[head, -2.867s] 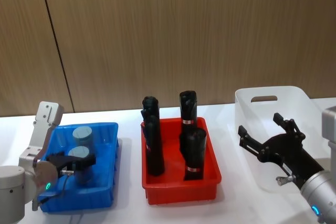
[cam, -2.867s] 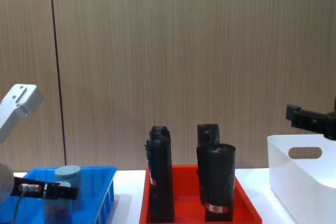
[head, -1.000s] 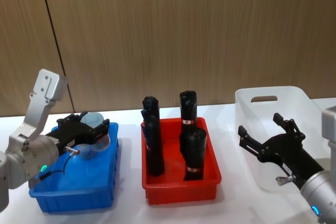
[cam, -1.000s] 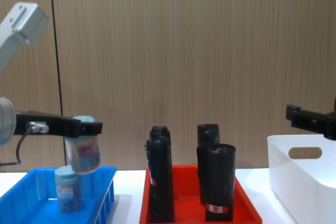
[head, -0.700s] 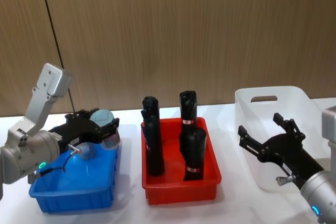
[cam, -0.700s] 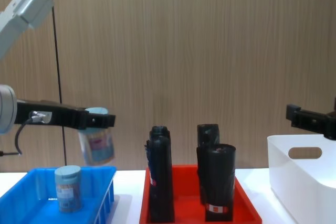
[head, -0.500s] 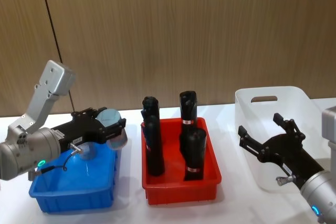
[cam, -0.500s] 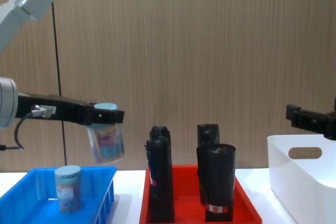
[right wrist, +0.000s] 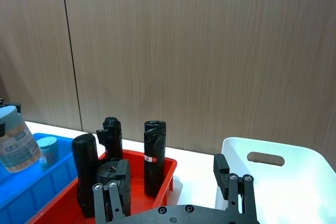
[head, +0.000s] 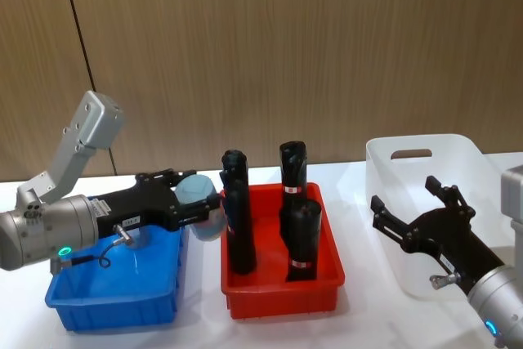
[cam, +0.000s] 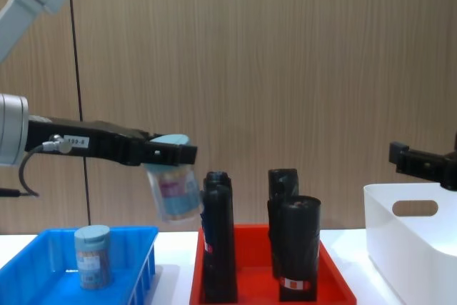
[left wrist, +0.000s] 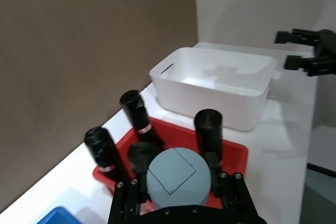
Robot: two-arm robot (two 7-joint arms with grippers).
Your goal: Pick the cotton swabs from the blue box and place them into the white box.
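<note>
The jar [cam: 173,194], clamped in the left gripper [cam: 182,153], is moving from lower left toward centre, bound for the white box [head: 458,143]; right gripper [head: 400,194] idling spread, lower right

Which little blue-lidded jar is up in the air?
The clear pale-blue-lidded jar clamped in the left claw; the other jar stands in the blue slotted plastic basket.

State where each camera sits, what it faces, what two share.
Head: high, looking down on blue box, red tray, white box; left gripper and open right gripper show.
Chest: low, looking level at black rolls; left gripper holds a cotton swab jar.
Left wrist: faces white box past that jar's lid.
Right wrist: faces red tray past its own fingers.
Head and chest share the jar.
</note>
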